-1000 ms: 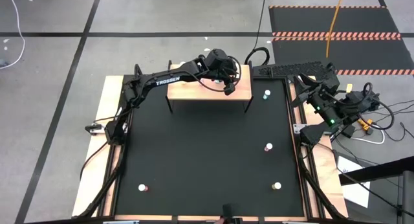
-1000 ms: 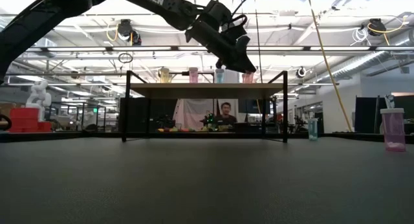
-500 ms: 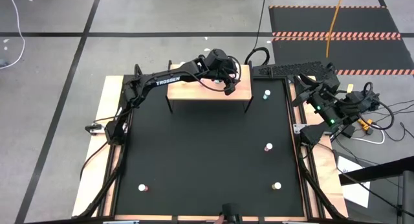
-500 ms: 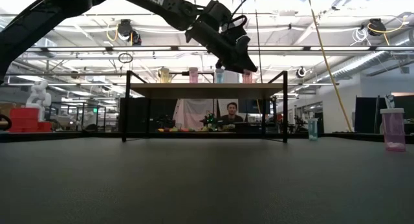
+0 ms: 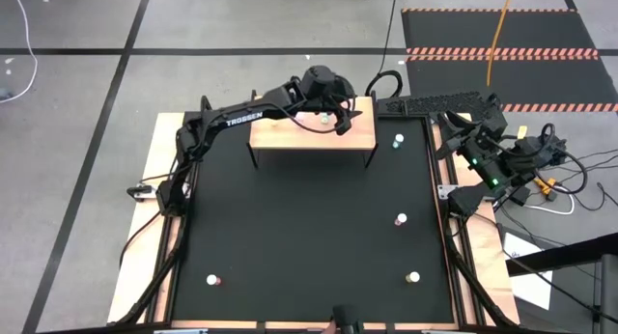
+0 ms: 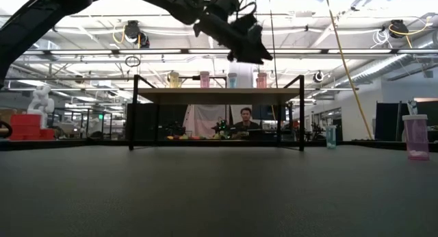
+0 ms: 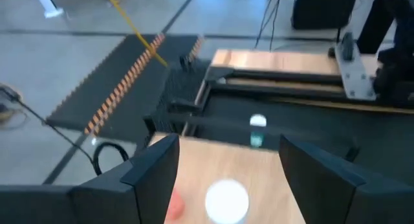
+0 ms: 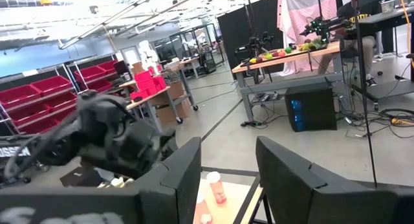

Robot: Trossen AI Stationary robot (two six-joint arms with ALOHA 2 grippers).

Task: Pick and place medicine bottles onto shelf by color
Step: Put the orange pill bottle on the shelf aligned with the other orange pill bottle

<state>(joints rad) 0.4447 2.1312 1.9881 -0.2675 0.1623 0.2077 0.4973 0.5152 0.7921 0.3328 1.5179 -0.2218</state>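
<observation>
The shelf [image 5: 290,133] is a flat light-wood slab on thin black legs at the far side of the matte black table [image 5: 290,228]; four tiny round-capped medicine bottles [image 6: 204,79] stand in a row on it; the left gripper [image 5: 340,117] hangs above the shelf's right end, fingers spread wide and empty, a pink bottle [image 7: 226,201] below and between them; the right gripper [image 8: 226,169] waits at the table's right edge, fingers parted, holding nothing.

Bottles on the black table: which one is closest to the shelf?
The blue-green bottle, just right of the shelf by the table's far edge. The other three bottles stand much farther toward the near side.
</observation>
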